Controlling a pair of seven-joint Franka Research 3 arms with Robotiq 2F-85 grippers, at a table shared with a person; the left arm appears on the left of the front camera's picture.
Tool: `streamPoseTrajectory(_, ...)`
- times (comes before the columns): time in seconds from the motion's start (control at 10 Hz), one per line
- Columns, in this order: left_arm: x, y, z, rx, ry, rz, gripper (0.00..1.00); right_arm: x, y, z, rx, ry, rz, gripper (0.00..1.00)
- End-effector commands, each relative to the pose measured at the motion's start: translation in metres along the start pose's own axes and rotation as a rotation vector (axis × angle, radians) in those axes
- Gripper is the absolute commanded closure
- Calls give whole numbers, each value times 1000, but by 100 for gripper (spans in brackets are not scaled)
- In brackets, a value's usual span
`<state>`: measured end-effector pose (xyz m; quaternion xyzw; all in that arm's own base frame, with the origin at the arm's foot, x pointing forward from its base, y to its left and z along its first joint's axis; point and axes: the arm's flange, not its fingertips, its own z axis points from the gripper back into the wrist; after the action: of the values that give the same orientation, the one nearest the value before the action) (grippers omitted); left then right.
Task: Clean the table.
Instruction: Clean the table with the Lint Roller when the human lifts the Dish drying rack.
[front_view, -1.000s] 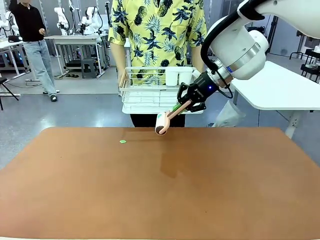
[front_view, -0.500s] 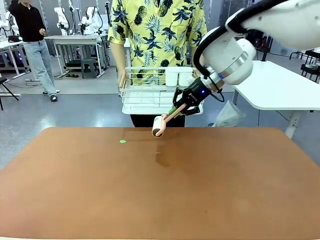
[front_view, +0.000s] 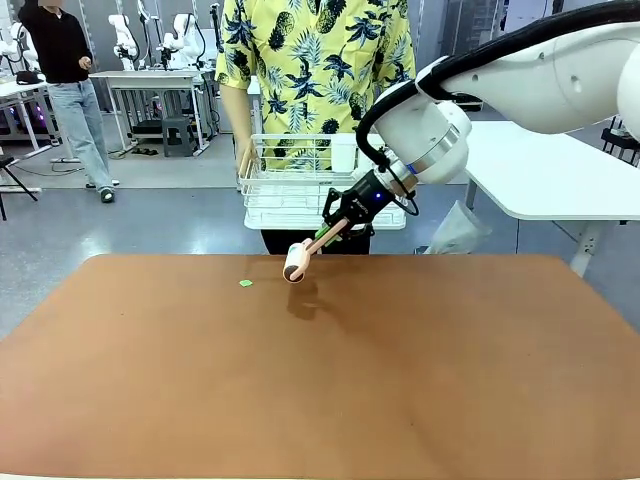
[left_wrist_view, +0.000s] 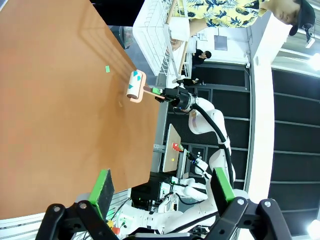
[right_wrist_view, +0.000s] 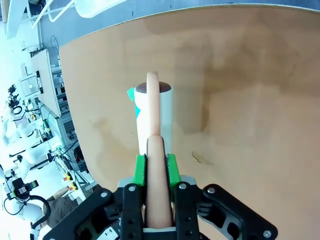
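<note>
Right gripper (front_view: 337, 221) jaws pinching lint roller (front_view: 295, 262) handle; roller head near green scrap (front_view: 245, 283) on table (front_view: 450, 380); risk: slim handle twists in grip, roller skims past scrap; left gripper (left_wrist_view: 162, 182) jaws spread, empty.

— Any writing you can read from where you stand?

— None. The roller (right_wrist_view: 167, 115) clamped in my right tool (right_wrist_view: 156, 167) has teal marks on its white sheet. They are shapes only, with no letters I can make out.

— The person's shirt?

— The shirt (front_view: 315, 60), top middle of the front view, is printed with pineapples and leaves. It has no words.

— Anything on the walls?

— A grey sheet (left_wrist_view: 220, 43) hangs on the white wall, right of the top middle of my left wrist view. It is too small to read.

— And the bench (front_view: 320, 390)?

— It has a plain brown top with no print I can read.
</note>
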<state>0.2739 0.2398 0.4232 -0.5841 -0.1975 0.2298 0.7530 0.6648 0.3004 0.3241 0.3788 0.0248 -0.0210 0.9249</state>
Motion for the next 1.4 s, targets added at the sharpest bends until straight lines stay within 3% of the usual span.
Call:
streamPoseTrajectory(0.0, -2, 1, 4, -11, 9, -14, 0, 15, 9, -10, -25, -1, 6, 79)
streamPoseTrajectory(0.7, -2, 1, 4, -11, 9, -14, 0, 24, -11, -57, -79, 103, -33, 79)
streamPoseTrajectory(1.3, -2, 1, 4, -11, 9, -14, 0, -8, 47, -153, -54, 181, -41, 79)
